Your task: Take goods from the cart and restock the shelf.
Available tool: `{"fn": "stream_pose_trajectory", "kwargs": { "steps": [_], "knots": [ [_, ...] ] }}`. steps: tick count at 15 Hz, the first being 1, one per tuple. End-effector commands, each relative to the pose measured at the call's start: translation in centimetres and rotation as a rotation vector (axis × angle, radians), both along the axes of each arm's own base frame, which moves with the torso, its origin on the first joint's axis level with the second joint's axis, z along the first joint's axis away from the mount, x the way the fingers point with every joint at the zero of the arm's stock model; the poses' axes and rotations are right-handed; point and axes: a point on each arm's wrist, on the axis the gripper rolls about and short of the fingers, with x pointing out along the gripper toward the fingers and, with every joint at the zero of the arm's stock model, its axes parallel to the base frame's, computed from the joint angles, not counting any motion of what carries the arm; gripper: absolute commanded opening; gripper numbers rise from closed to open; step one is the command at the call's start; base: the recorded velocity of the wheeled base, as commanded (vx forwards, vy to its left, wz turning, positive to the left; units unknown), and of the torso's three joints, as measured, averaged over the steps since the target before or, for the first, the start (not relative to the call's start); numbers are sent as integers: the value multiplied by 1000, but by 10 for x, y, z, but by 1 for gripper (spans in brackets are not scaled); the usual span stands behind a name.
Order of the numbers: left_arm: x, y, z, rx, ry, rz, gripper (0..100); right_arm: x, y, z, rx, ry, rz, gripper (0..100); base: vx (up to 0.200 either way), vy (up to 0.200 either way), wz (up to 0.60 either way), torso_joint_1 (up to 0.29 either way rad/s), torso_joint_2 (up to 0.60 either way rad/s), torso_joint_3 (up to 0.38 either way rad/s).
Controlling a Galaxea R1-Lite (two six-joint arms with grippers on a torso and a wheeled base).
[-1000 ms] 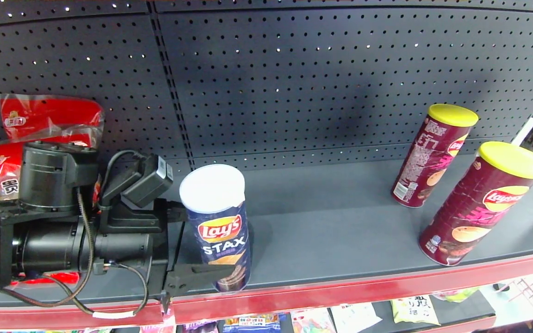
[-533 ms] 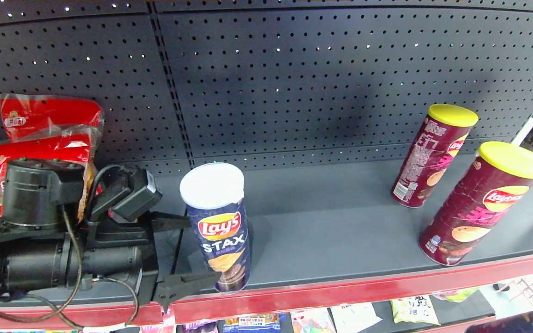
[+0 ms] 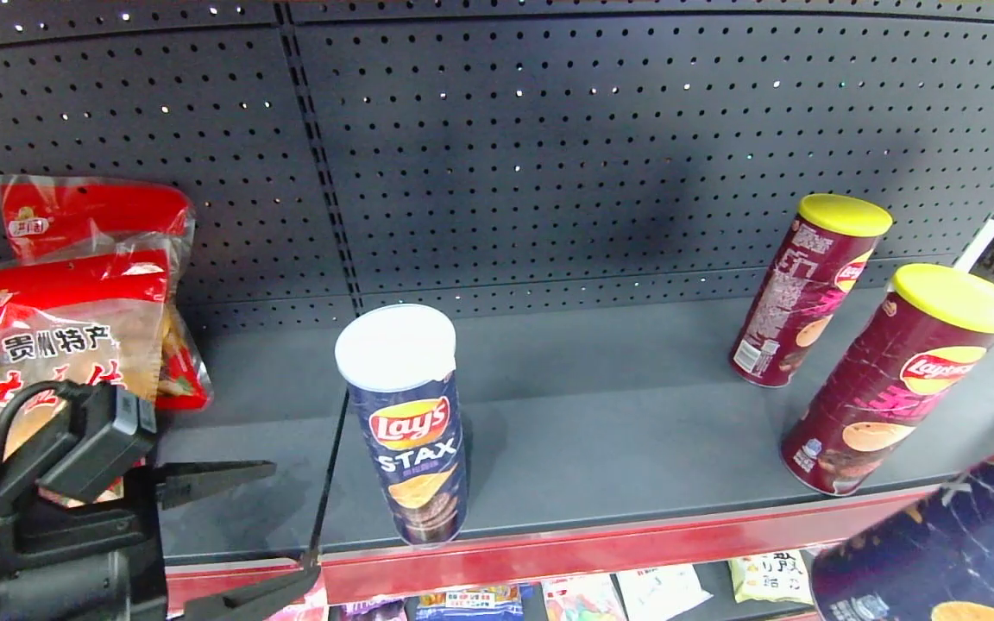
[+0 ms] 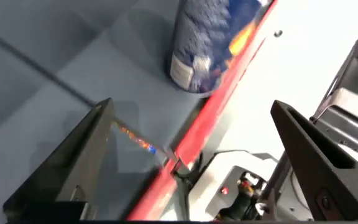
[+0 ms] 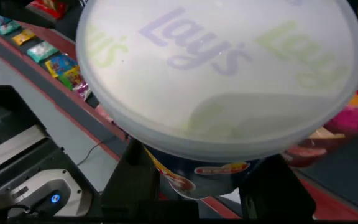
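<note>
My right end effector [image 5: 201, 186] clamps a blue chip canister [image 5: 222, 74] below its lid; a light, stiff, slick tube, I judge. My left end effector [image 3: 290, 522] gapes, the shelved canister [image 3: 411, 423] standing ahead of its tips.

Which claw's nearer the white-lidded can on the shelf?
Left. The left claw, open, is just beside the white-lidded can; right claw holds a second can farther off right.

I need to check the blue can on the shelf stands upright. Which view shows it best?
The head view: the blue can shows whole, upright by the shelf and its red edge. The left wrist view catches its blurred lower part. The right wrist view shows a second can, held by the right hand.
</note>
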Motion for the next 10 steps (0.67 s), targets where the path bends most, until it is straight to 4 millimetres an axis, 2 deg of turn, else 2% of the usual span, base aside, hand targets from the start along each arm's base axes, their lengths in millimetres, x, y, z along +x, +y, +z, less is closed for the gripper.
{"fn": "stream_pose_trajectory", "kwargs": {
  "steps": [1,5,10],
  "knots": [
    [-31,9,-7,5,-44,57,100,41,33,13,-68,50,88,0,0,0,0,0,0,0],
    [-58,17,-12,31,2,78,100,99,79,15,-80,-4,131,0,0,0,0,0,0,0],
    [-62,18,-4,26,-43,98,100,142,133,21,-94,17,219,0,0,0,0,0,0,0]
  ]
}}
